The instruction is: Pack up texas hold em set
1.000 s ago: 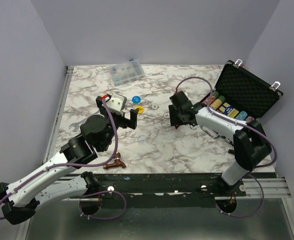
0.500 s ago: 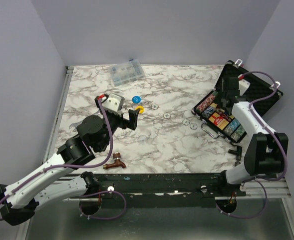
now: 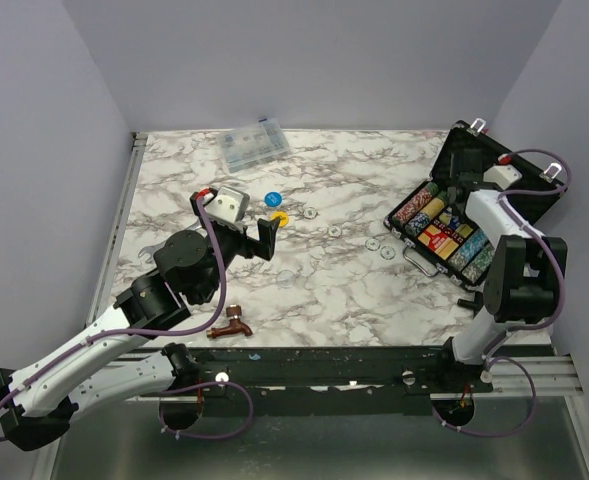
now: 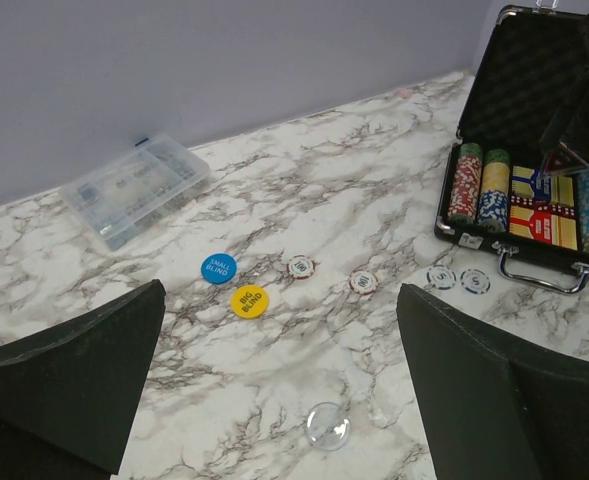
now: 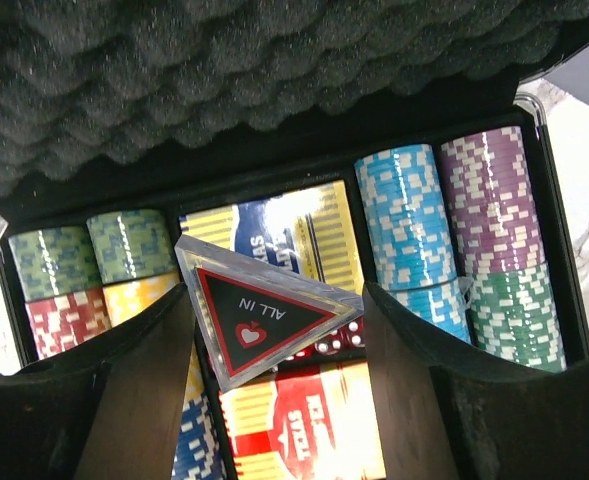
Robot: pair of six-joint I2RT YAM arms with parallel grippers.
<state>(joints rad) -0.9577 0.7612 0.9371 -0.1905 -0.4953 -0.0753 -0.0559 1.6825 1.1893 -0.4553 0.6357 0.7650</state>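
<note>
While my right gripper [image 5: 279, 300] hangs over the open case [image 3: 494, 180], it's clamped on the clear ALL IN triangle [image 5: 259, 320], a finger on each side. The case sits at the far right of the marble table [image 3: 324, 290] with its lid up and the foam showing. Chip rows [image 5: 404, 230] fill both ends, and the card boxes [image 5: 274, 235] lie in the middle, right under the triangle.

Step in hand, as I judge it: seat the triangle in the case. I should go straight down, slowly, and keep it flat. My fingers are wide and close to the chip rows, so no sideways drift. I can't tell whether a slot sits below, so I let go only once it rests.

My left gripper [image 4: 279, 330] is wide open and empty, above the marble. It faces the loose pieces not yet packed: a blue disc [image 4: 218, 267], a yellow disc [image 4: 249, 300], two red-edged chips [image 4: 301, 266], two pale chips [image 4: 440, 277] just beside the case front, and a clear disc [image 4: 327, 425] nearest me.
</note>
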